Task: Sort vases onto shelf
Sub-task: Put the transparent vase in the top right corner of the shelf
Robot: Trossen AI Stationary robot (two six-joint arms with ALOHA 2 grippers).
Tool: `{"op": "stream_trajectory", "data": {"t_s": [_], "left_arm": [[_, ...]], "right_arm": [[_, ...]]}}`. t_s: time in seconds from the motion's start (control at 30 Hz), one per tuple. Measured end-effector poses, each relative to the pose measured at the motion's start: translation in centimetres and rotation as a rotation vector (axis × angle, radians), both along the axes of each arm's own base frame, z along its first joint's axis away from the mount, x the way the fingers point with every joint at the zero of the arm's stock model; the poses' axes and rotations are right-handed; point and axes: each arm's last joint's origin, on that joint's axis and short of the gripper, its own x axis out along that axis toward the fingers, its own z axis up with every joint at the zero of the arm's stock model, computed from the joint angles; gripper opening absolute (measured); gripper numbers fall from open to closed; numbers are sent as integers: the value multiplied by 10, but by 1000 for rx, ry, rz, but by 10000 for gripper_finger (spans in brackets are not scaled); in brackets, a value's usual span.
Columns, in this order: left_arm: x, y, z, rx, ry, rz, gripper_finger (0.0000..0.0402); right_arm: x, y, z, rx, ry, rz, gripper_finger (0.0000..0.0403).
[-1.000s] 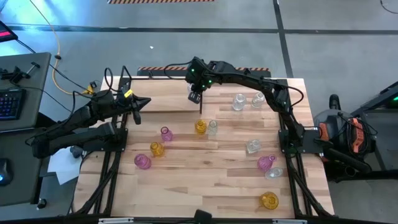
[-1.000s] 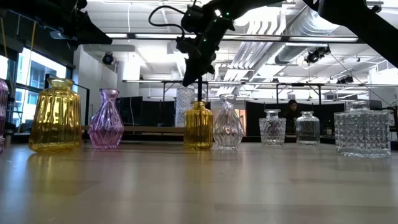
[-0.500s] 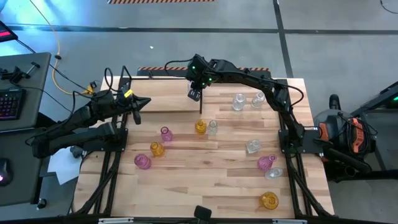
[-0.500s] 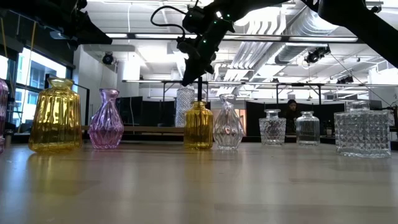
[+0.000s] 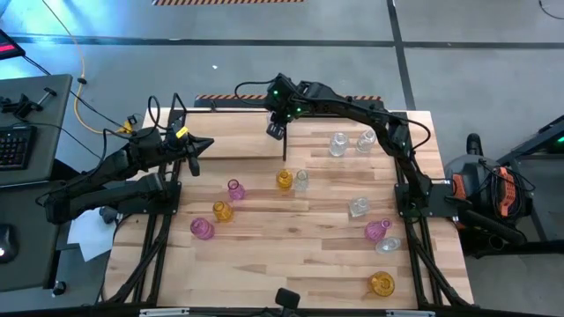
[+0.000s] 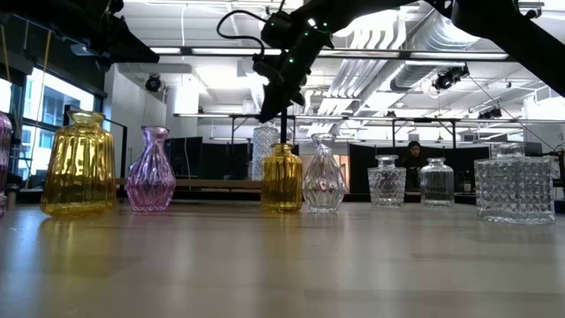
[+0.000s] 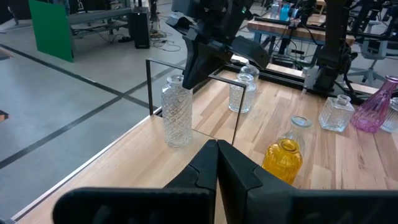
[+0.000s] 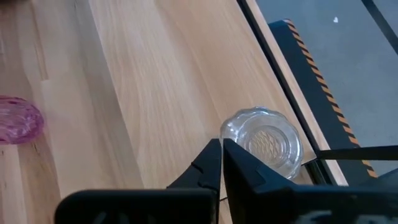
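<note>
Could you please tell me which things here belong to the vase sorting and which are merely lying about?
Job:
amber vases
pink vases
clear vases
tall clear vase on the shelf
shelf
right gripper
left gripper

Lying about:
keyboard
yellow cable
paper
</note>
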Motion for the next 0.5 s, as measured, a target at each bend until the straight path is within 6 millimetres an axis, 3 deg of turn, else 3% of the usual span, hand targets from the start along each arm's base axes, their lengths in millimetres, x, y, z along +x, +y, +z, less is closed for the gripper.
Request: {"op": "stream_trajectory", "data": {"t_s": [0.5], "left_arm": [[0, 0, 0, 0, 0, 0, 0]], "right_arm": [[8, 31, -11, 28, 99, 47, 0]]}}
